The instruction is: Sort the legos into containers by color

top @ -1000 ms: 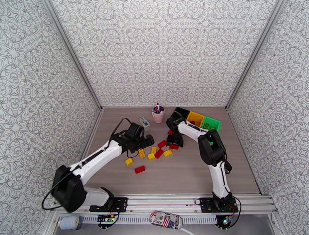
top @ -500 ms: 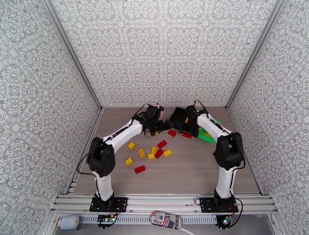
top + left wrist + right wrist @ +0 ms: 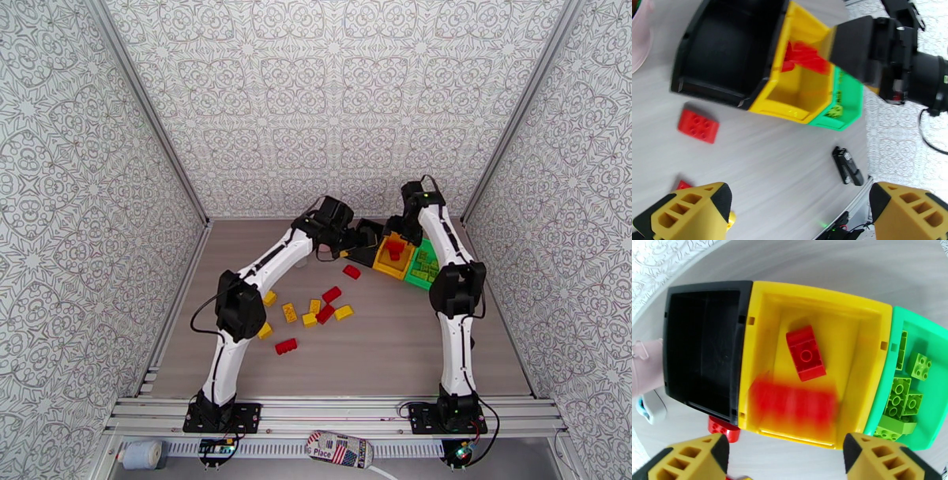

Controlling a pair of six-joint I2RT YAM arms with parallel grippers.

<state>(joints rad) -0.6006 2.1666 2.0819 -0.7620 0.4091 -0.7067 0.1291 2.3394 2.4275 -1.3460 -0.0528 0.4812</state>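
Observation:
Three joined containers stand at the back: black [image 3: 365, 237], yellow [image 3: 387, 263] and green [image 3: 425, 267]. My right gripper [image 3: 788, 461] hangs open above the yellow bin [image 3: 869, 354]. One red lego [image 3: 805, 352] lies in that bin, and a second, blurred red lego [image 3: 792, 402] is dropping free below the fingers. Lime green legos [image 3: 904, 394] fill the green bin. My left gripper [image 3: 798, 213] is open and empty just in front of the black bin [image 3: 726, 51], near a red lego [image 3: 698, 125] on the table. Several red and yellow legos [image 3: 315, 308] lie mid-table.
A pink cup [image 3: 644, 366] and a small white box [image 3: 649, 409] sit left of the black bin. Another red lego [image 3: 725, 429] lies against that bin's front. The two arms meet close together at the bins. Patterned walls close in the back and sides.
My right gripper rose from the legos on the table to above the yellow bin and opened, letting red legos go. My left arm swung back toward the black bin.

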